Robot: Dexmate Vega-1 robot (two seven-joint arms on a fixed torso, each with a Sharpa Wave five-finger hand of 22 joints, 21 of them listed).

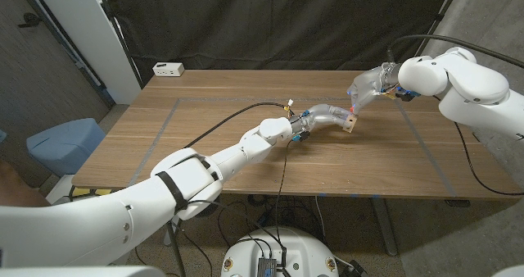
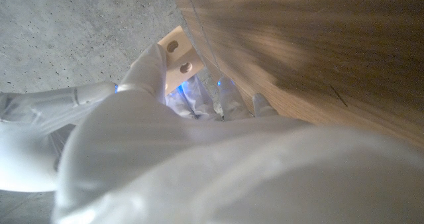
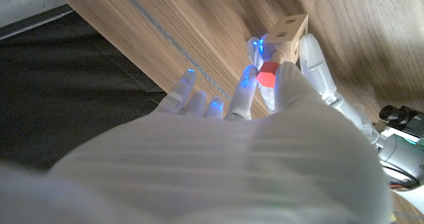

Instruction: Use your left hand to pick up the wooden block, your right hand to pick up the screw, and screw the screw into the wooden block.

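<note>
My left hand (image 1: 323,115) holds the small wooden block (image 1: 350,125) just above the table (image 1: 205,146), right of centre. In the left wrist view the block (image 2: 177,57) shows two round holes, with my fingers (image 2: 149,68) around it. My right hand (image 1: 372,84) comes down from the far right and pinches the red-headed screw (image 1: 353,107) directly over the block. In the right wrist view the red screw head (image 3: 267,73) sits between my fingertips (image 3: 246,85), its shaft pointing into the block (image 3: 289,30). The left hand's fingers (image 3: 317,65) wrap the block's side.
A white power strip (image 1: 168,68) lies at the table's far left corner. Blue tape lines (image 1: 168,117) mark the tabletop. A blue chair (image 1: 61,142) stands left of the table. A black cable (image 1: 221,125) runs along my left arm. A dark curtain hangs behind.
</note>
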